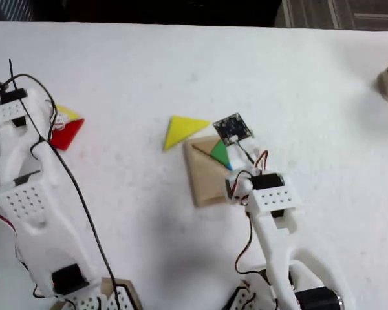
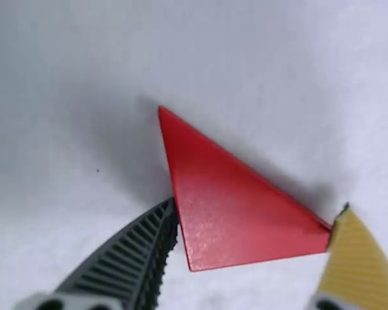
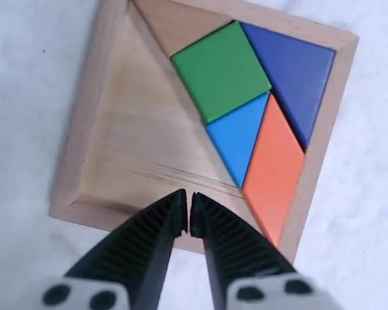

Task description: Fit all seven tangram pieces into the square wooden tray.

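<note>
High view, tray (image 1: 204, 184): square wooden tray at mid-desk (image 1: 129, 71). The right arm's wrist board covers its far right part from you, and a corner of the green square (image 1: 220, 153) shows.
Right wrist view, tray fill: the green square, dark blue triangle (image 3: 294, 71), light blue triangle (image 3: 239, 132) and orange parallelogram (image 3: 275, 174) sit together on one side. The other half is bare wood.
Right gripper (image 3: 189, 210): fingers pressed together, tip over the bare wood by the rim. You cannot tell whether it touches.
Yellow triangle (image 1: 181, 129): on the desk, just beside the tray's far corner.
Red triangle (image 2: 233, 206): on the desk well left of the tray, partly hidden by the left arm in the high view.
Left gripper (image 2: 257, 213): spread, with the dark finger (image 2: 136, 258) at one edge and the yellow finger (image 2: 355, 258) at a corner. You cannot tell whether they press.
Yellow sliver (image 1: 68, 115): beside the red triangle. You cannot make out whether it is a finger or a piece.
</note>
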Controlling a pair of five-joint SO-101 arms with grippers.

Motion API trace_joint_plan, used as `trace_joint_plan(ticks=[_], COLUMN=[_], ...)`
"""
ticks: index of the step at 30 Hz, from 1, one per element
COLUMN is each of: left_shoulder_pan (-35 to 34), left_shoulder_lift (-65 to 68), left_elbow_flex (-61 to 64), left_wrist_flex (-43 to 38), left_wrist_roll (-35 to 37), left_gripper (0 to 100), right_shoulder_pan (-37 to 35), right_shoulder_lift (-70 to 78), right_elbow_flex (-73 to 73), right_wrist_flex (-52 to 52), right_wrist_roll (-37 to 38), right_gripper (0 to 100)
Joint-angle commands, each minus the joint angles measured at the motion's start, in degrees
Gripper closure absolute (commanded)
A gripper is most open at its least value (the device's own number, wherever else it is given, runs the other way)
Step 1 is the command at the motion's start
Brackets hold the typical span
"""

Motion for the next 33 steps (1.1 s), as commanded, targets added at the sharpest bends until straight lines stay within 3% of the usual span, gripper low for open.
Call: trace_joint_plan(ticks=[1, 10, 27, 33], left_shoulder_pan=[-1.36, 6.9, 25.19, 26.51], left_shoulder_lift=[4.97, 12.0, 8.04, 7.69], left_elbow_flex=[-9.93, -24.79, -24.88, -26.9], left_wrist_flex=[2.73, 16.7, 22.07, 22.15], left_wrist_roll=[0.0, -15.56, -47.03, -48.62], left_gripper=[66, 66, 66, 66], right_shoulder_pan=[-0.57, -0.31, -0.04, -0.04], right_shoulder_lift=[-1.89, -1.98, -2.07, -2.15], right_elbow_flex=[-0.35, -0.35, -0.53, -0.53], right_wrist_flex=[-0.75, -0.75, -0.84, -0.84], right_wrist_roll=[0.7, 0.79, 1.14, 3.08], right_gripper=[97.5, 97.4, 97.4, 97.7])
